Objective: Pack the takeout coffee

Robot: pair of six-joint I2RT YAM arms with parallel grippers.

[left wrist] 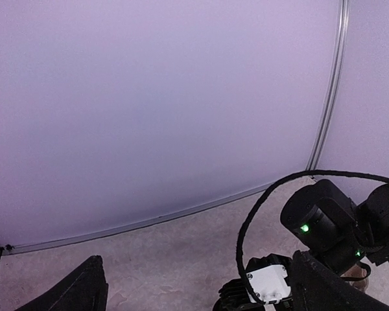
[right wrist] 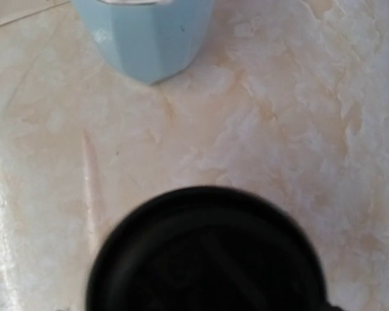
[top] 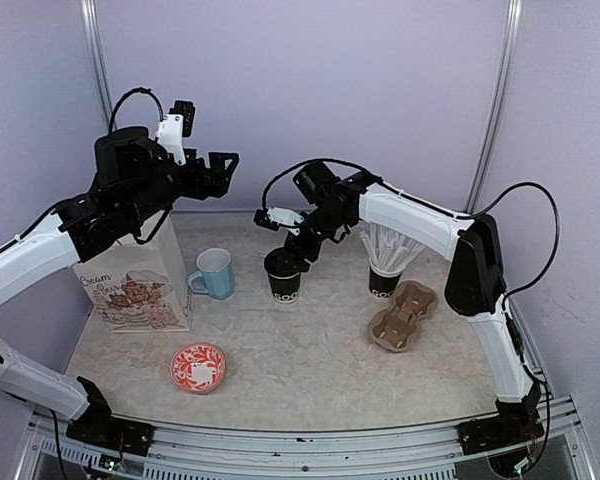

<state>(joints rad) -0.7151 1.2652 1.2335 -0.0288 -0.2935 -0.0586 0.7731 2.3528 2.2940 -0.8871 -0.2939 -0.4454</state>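
Looking down from above and behind the arms, find the takeout coffee [top: 283, 277] upright on the marbled table [top: 310, 385], a little left of the middle and black on top. Just to its left, but apart from it, see a light blue mug [top: 215, 272]. Right at the rim of the takeout coffee, spot the right fingers [top: 302, 248] at the end of the right arm [top: 420, 225]; cannot tell from this angle whether apart or clamped, nor whether touching. High in the air at the left, above a printed paper bag [top: 130, 285], find the left fingers [top: 224, 163] spread wide with nothing between. Farther right, note a second black cup with white straws [top: 385, 268] and, just in front of it, a brown cardboard cup carrier [top: 402, 316]; nearer the front, a small red patterned dish [top: 198, 366]. Turning to the left wrist view, see the left fingers [left wrist: 84, 288] only as dark tips at the bottom corners, far apart and holding nothing; beyond, see pale wall, a strip of table [left wrist: 168, 259] and the right arm [left wrist: 324, 220] with green lights. From the right wrist view, look straight down on the round black lid [right wrist: 207, 259] of the takeout coffee, blurred, filling the bottom middle. See also the base of the light blue mug [right wrist: 146, 32] at the top edge, well clear of the lid, with bare table [right wrist: 324, 129] between. Cannot make out the right fingers here, so cannot say whether apart or closed.
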